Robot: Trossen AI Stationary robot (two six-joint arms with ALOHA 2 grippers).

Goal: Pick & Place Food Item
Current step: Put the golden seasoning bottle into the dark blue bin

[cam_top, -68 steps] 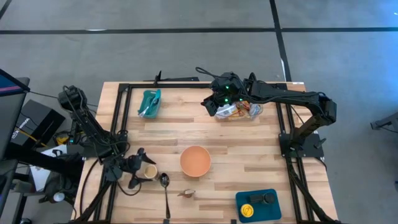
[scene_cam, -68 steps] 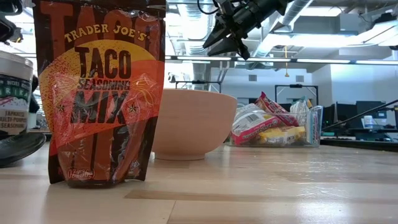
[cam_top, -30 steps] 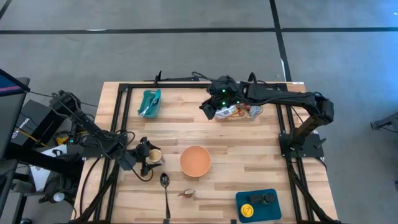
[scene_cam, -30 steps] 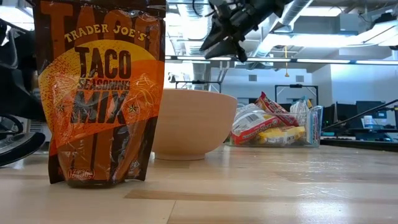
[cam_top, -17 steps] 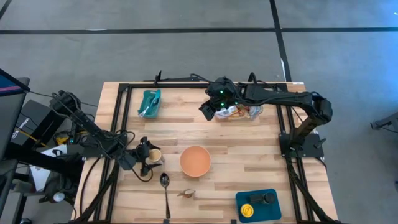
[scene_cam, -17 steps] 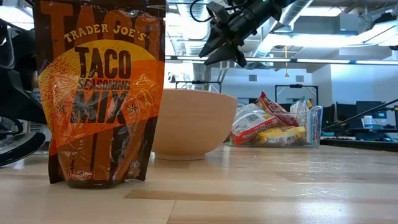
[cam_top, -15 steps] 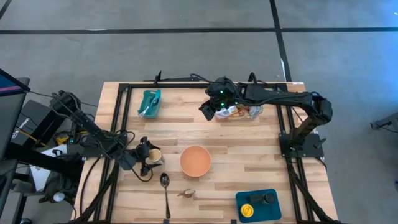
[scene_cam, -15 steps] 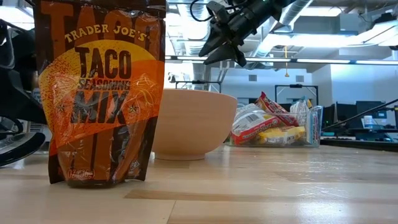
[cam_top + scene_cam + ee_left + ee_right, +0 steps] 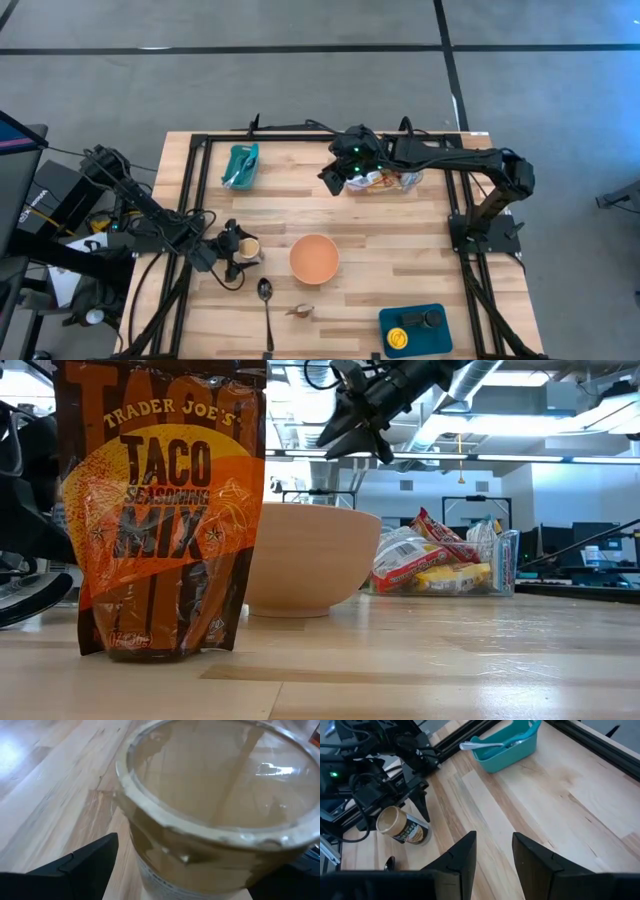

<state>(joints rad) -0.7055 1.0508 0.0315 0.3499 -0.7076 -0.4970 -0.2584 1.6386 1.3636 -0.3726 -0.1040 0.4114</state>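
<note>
Pale wooden planks of the table (image 9: 400,250) carry the whole scene, an office-like room showing beyond them in the low view. At its left-hand side a cup-shaped food container (image 9: 244,248) with a clear lid stands upright, lid facing up, and looks like the item to be picked. The left gripper (image 9: 226,256) sits right at the container with its fingers spread as wide as they go; the left wrist view shows the cup's lidded end (image 9: 215,805) filling the space between the two dark fingers, which flank it but do not visibly press on it, so nothing is held. That wide spread suits the cup's broad body. Just beside it stands the orange bowl (image 9: 314,258), a likely destination, with a spoon (image 9: 266,305) and a taco seasoning packet (image 9: 160,510) near the front edge. At the far edge the right gripper (image 9: 335,178) hovers high, partly open and empty, beside the clear tray of snack packets (image 9: 390,180). A teal bin (image 9: 240,165) holding utensils sits well apart.
</note>
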